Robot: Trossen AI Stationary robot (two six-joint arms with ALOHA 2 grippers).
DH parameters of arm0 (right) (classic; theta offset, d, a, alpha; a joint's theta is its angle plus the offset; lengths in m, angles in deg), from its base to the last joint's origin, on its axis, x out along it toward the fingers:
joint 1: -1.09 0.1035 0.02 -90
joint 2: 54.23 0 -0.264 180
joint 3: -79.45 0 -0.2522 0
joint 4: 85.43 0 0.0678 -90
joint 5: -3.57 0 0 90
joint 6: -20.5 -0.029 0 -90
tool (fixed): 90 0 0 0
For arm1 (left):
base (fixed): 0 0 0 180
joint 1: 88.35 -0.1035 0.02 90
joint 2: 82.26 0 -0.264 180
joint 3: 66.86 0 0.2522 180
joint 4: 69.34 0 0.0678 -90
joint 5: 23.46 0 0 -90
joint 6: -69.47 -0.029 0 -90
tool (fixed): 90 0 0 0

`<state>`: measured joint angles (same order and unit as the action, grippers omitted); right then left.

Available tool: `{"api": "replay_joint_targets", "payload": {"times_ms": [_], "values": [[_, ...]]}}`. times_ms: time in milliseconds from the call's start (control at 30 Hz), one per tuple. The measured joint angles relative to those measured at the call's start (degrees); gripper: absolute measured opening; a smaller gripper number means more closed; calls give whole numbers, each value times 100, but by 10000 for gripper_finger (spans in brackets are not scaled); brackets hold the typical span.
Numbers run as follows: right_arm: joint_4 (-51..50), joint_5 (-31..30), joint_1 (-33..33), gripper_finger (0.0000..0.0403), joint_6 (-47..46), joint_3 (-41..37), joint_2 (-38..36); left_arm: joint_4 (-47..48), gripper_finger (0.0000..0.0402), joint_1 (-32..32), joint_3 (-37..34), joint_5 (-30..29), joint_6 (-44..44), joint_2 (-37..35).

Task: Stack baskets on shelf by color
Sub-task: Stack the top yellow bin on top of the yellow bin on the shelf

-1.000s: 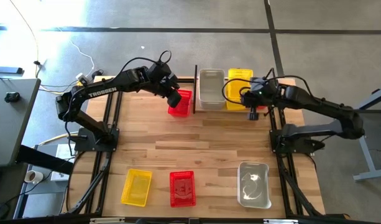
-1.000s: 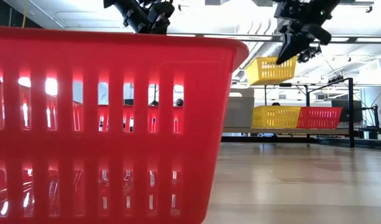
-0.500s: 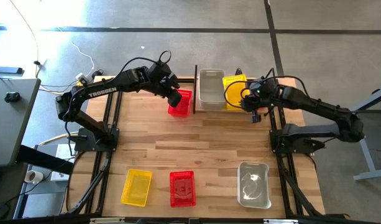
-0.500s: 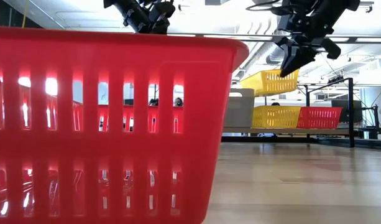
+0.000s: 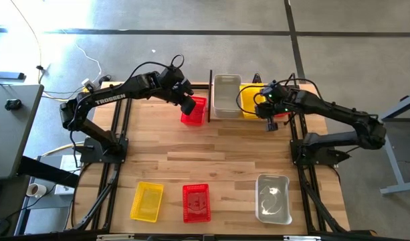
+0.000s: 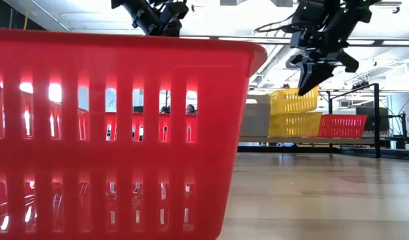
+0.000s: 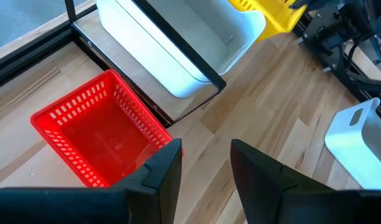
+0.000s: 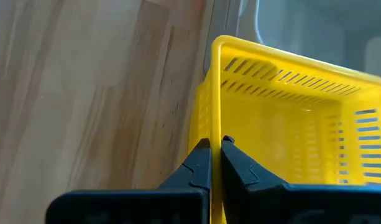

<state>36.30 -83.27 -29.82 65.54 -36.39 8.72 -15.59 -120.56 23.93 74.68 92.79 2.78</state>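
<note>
The shelf (image 5: 211, 100) stands at the table's far edge with a clear basket (image 5: 226, 96), a yellow basket (image 6: 295, 125) and a red basket (image 6: 343, 125) on it. My right gripper (image 6: 309, 70) is shut on a second yellow basket (image 6: 294, 100), held right over the shelved yellow one. My left gripper (image 7: 206, 165) hangs open above a red basket (image 7: 97, 134) that rests on its base on the table, just left of the shelf, with nothing between the fingers. My right gripper pinches the rim of one wall (image 8: 214, 134) of the yellow basket, one finger inside the basket and one outside. The fingers slant down from the table's right. The basket hangs slightly tilted; whether its bottom touches the yellow basket below, I cannot tell.
Along the near edge stand a yellow basket (image 5: 146, 201), a red basket (image 5: 196, 202) and a clear basket (image 5: 273, 198). The near red one fills the left of the low view (image 6: 117, 133). Bare wood lies between the two rows.
My right gripper has gone down, rolling slightly, with the yellow basket. The basket has sunk from well above the shelf to just over the shelved yellow basket.
</note>
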Motion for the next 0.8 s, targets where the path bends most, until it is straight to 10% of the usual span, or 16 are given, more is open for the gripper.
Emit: {"api": "replay_joint_targets", "payload": {"times_ms": [800], "values": [[254,140,-435,0,-4,0,275,0,127,0,0,-21,60,0]]}}
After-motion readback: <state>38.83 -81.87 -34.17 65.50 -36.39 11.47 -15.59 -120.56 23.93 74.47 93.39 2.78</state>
